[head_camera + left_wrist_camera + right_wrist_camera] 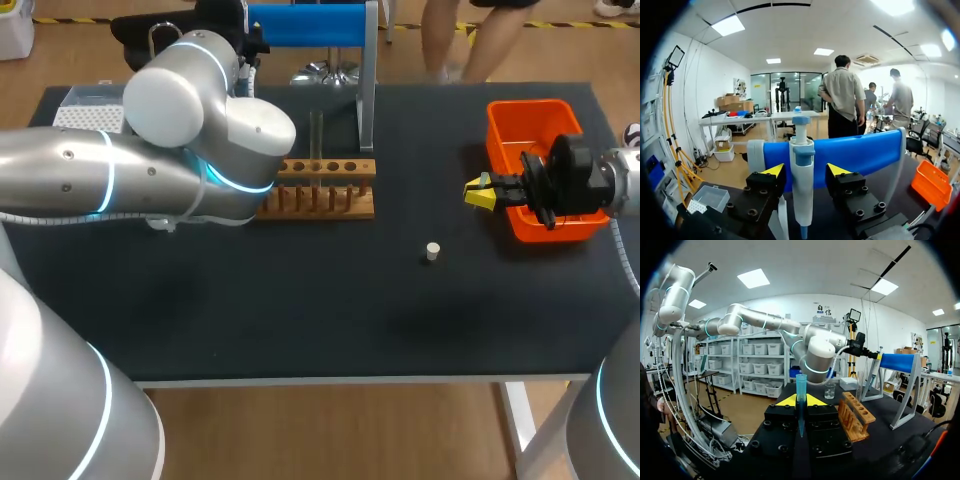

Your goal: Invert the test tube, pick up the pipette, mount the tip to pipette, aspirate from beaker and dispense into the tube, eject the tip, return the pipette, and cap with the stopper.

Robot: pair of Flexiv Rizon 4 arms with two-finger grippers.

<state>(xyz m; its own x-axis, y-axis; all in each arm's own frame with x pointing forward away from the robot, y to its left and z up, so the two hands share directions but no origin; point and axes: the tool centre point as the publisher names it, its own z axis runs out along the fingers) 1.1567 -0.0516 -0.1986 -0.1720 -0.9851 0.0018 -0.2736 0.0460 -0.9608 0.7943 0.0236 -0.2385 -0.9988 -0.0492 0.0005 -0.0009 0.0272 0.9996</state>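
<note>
legible text: 自信 on the back wall | checked on table (300, 310): pipette (802, 190), tip (800, 385), rack (320, 190), orange bin (497, 130) right of rack, tip box (88, 117) left of rack | any print on these: too small to tell

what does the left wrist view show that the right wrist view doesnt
Only left wrist: the pipette between the open left gripper, the bin. Only right wrist: the right gripper shut on a tip, the rack, the beaker, the left arm. Both: the blue stand, the tip box.
</note>
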